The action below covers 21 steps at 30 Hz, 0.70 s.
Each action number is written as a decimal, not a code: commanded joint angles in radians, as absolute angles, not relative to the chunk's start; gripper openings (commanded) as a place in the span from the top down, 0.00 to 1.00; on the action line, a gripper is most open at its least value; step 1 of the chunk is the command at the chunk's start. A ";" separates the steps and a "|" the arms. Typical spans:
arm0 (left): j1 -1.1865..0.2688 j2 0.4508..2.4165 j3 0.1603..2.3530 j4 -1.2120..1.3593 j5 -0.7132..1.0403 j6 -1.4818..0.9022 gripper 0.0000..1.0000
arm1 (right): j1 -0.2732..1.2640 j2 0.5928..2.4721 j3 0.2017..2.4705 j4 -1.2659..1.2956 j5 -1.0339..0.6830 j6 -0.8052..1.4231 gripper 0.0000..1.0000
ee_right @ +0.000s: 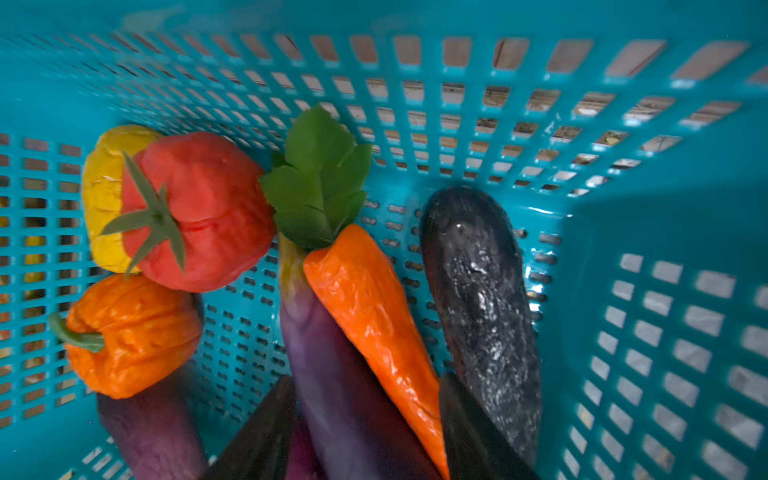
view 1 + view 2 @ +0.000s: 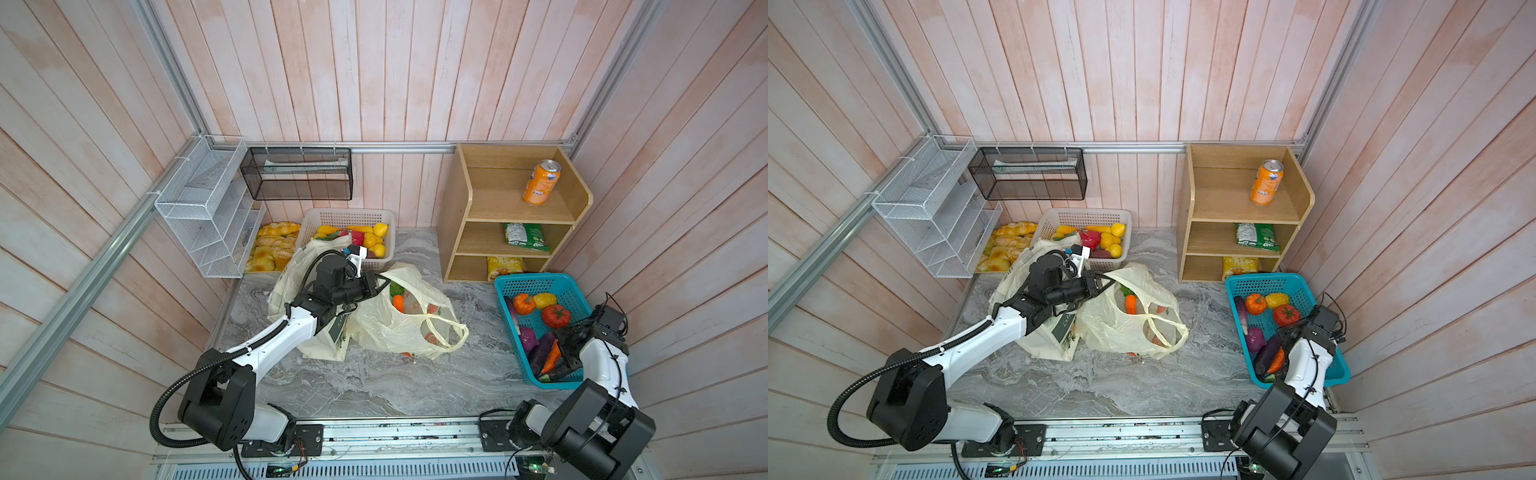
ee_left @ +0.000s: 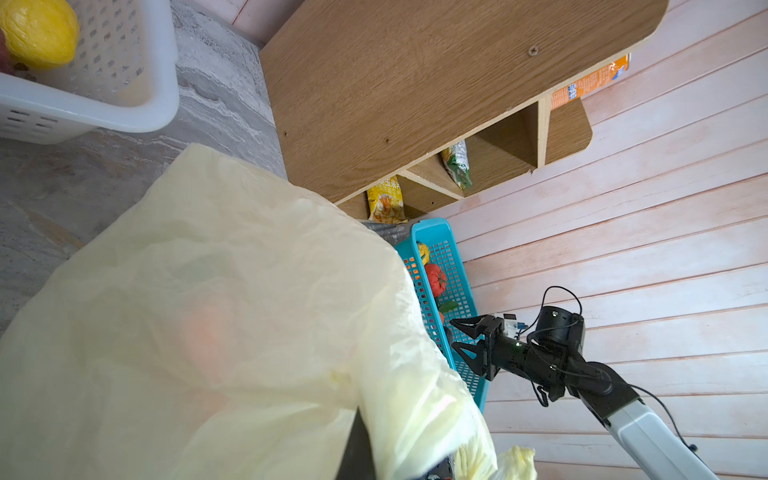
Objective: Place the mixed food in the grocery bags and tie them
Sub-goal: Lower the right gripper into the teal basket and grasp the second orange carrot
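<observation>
Hovering low in the teal basket [image 2: 536, 282] at near right, the right tool [image 1: 365, 380] stands partly open and grips nothing. Its jaws sit either side of the toy carrot [image 1: 365, 307], which rests on a purple eggplant [image 1: 324, 365], presumably lined up for a pinch. Mid-tabletop [image 2: 374, 386], the left tool [image 2: 380, 284] is clamped tight on the rim of the plastic bag [image 2: 399, 328], lifting it, likely to keep the mouth open; another carrot [image 2: 398, 302] is inside. The cloth tote [image 2: 291, 270] slumps just beyond, left.

The left gripper [image 2: 382, 284] pinches the rim of a thin pale-yellow plastic bag [image 2: 399, 328] holding an orange toy carrot [image 2: 398, 303]; the right gripper [image 2: 561, 361] hangs over a teal plastic basket [image 2: 536, 279].
</observation>
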State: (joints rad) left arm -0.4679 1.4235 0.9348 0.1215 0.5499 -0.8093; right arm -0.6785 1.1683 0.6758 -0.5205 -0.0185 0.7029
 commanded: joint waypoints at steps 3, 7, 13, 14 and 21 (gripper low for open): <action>-0.472 1.438 0.965 0.157 0.567 -0.819 1.00 | -0.707 1.207 0.688 -0.549 0.010 0.684 0.56; -0.468 1.446 0.978 0.161 0.578 -0.821 1.00 | -0.725 1.236 0.681 -0.541 -0.007 0.684 0.58; -0.456 1.454 0.975 0.178 0.589 -0.829 1.00 | -0.730 1.321 0.703 -0.516 -0.115 0.655 0.54; -0.454 1.455 0.975 0.183 0.590 -0.832 1.00 | -0.730 1.337 0.710 -0.516 -0.131 0.651 0.54; -0.450 1.479 0.974 0.210 0.603 -0.846 1.00 | -0.730 1.378 0.707 -0.499 -0.153 0.649 0.53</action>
